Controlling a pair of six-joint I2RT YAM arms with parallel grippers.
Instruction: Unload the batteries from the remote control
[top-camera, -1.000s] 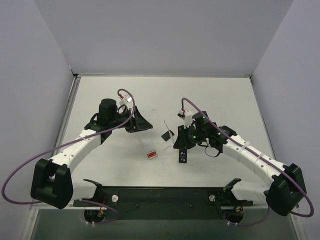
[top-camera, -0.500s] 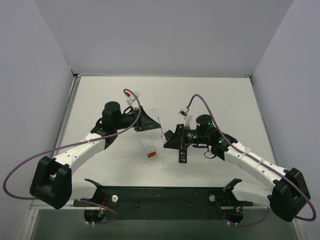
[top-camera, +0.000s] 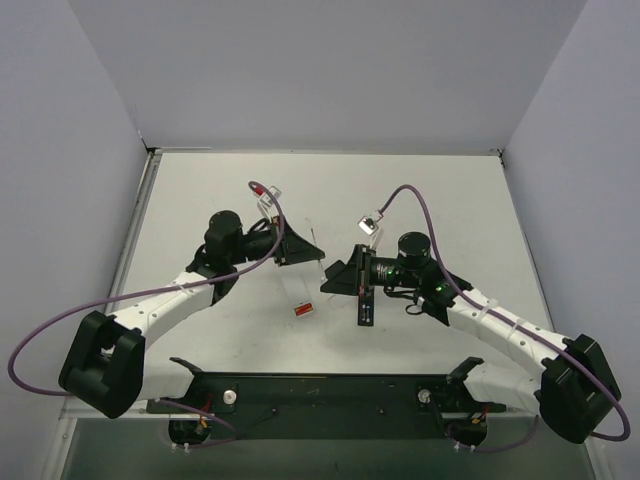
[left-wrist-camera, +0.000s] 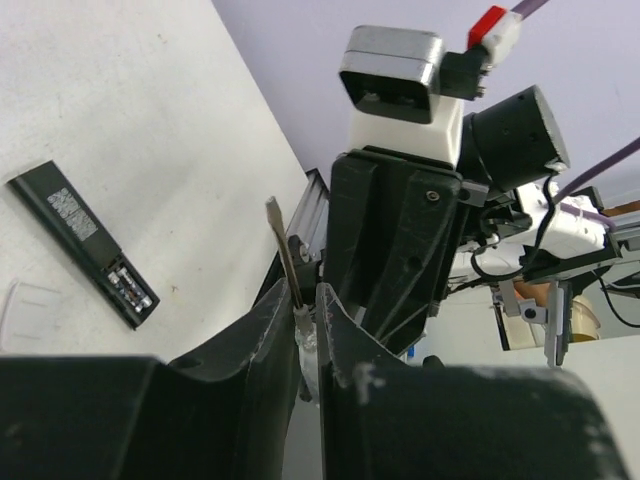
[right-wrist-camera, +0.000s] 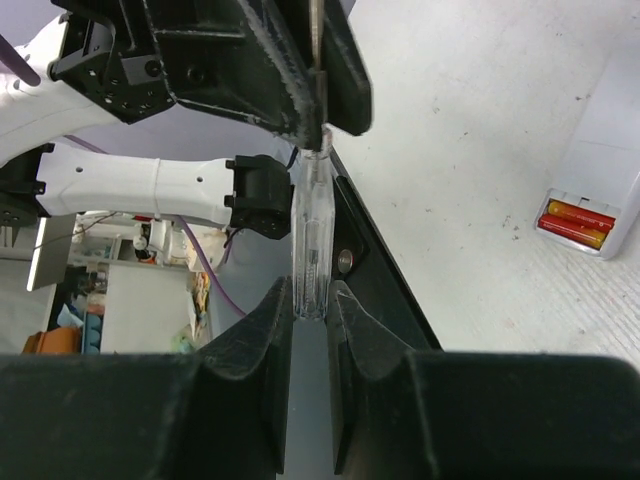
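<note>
Currently, your right gripper (right-wrist-camera: 310, 296) has its fingers clamped on the clear handle of the screwdriver (right-wrist-camera: 308, 220). Your left gripper (left-wrist-camera: 307, 305) pinches its metal shaft. Right of the right fingers, 2 batteries (right-wrist-camera: 575, 222) sit in a white remote control. The black remote control (left-wrist-camera: 70, 215) lies left of the left fingers.

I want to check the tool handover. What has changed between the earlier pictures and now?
The left gripper moved right, toward the right gripper, and closed on the metal shaft of the screwdriver. The right gripper turned, shifted a little left, and keeps holding the clear handle. The black remote control and the white one with two batteries stayed in place.
</note>
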